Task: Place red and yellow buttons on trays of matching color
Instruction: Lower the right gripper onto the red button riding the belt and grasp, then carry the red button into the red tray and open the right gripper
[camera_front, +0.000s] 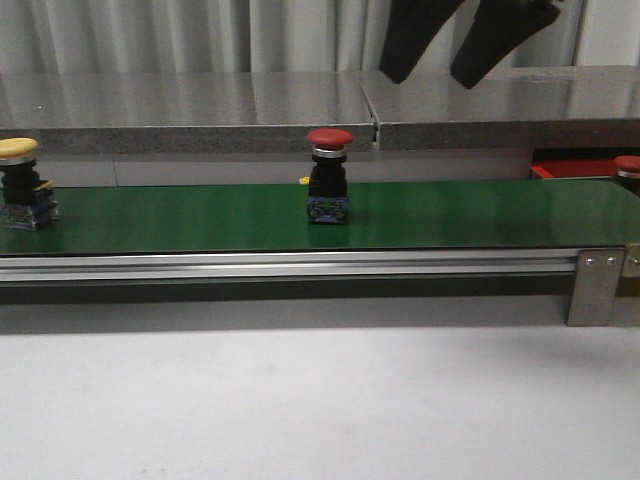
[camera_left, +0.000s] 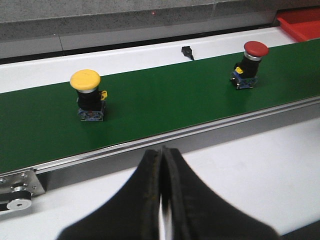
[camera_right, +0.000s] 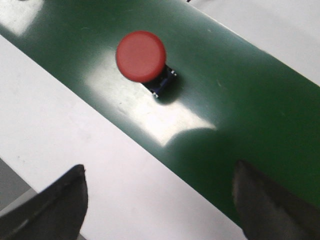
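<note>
Red button (camera_front: 330, 138), yellow button (camera_front: 17, 149), green belt (camera_front: 200, 215), red tray (camera_front: 570, 168).

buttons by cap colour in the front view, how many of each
red: 2, one mid-belt, one at the right edge
yellow: 1, at the left edge
total: 3

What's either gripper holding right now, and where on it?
Nothing. The right gripper hangs open, up and to the right of the red button on the belt; the left gripper is shut on nothing, off the belt.
</note>
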